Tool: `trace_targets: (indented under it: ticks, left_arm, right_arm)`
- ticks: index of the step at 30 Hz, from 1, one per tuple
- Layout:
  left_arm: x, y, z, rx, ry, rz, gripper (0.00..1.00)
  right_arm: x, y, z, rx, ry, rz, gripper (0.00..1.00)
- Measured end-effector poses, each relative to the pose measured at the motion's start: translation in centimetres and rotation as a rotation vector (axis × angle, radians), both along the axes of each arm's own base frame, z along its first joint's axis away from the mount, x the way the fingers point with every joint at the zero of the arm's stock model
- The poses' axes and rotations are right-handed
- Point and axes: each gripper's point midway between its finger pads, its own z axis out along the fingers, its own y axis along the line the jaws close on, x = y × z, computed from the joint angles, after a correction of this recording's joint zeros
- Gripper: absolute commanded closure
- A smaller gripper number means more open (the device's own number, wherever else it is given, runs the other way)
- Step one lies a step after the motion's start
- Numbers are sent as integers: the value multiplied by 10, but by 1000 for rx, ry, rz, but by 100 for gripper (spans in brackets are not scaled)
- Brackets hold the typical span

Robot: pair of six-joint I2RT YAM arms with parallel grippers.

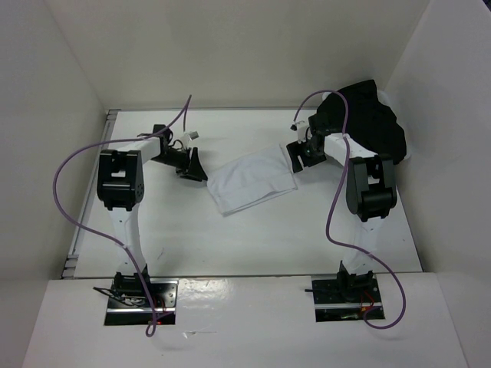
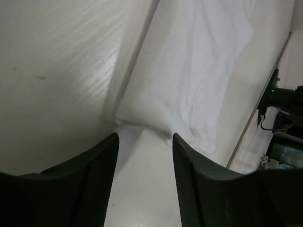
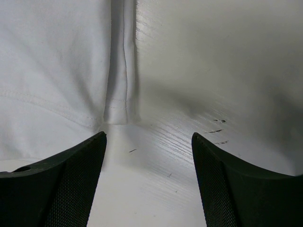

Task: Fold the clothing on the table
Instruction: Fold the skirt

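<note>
Your left gripper (image 2: 144,137) is open and empty, with a corner of the clothing (image 2: 189,71) just ahead of its tips. Your right gripper (image 3: 149,135) is spread wide and also empty, a stitched hem just beyond one finger. The top view shows the clothing lying on the table (image 1: 253,245) between both grippers, and a black garment (image 1: 368,115) behind the right arm.

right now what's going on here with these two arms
It's a folding job: the white clothing lies as a rough rectangle in the middle of the table. The left gripper and right gripper sit low at its opposite ends, both open and holding nothing. A black garment is piled at the far right.
</note>
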Motion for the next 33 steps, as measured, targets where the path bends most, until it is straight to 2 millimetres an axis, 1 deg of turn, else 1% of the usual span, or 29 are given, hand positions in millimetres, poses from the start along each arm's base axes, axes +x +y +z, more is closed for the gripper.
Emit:
trace_targets:
  ticks: [2, 4, 10, 13, 18, 23, 25, 30, 32, 33]
  left_arm:
    - [-2, 4, 2, -19, 9, 2, 35]
    - [-3, 9, 4, -35, 14, 8, 34]
    - [-2, 20, 5, -66, 24, 30, 34]
    - [-3, 21, 5, -79, 29, 28, 34]
    - [-1, 13, 5, -111, 41, 15, 34]
    - [-1, -1, 5, -122, 48, -10, 34]
    - [-1, -6, 4, -120, 55, -15, 36]
    - [3, -15, 3, -119, 68, -24, 38]
    - [4, -17, 2, -111, 67, -26, 39]
    - [4, -17, 1, -109, 69, -25, 42]
  right_arm:
    - [0, 0, 0, 0, 0, 0, 23]
    - [0, 0, 0, 0, 1, 0, 23]
    - [0, 0, 1, -1, 4, 0, 23]
    - [3, 1, 2, -1, 0, 2, 23]
    - [2, 7, 2, -5, 5, 17, 23]
    - [0, 13, 2, -11, 8, 32, 23]
    - [-1, 14, 2, -12, 10, 36, 23]
    - [-2, 13, 2, -16, 12, 36, 23]
    - [-2, 13, 2, -16, 12, 36, 23]
    - [-2, 13, 1, -17, 12, 36, 23]
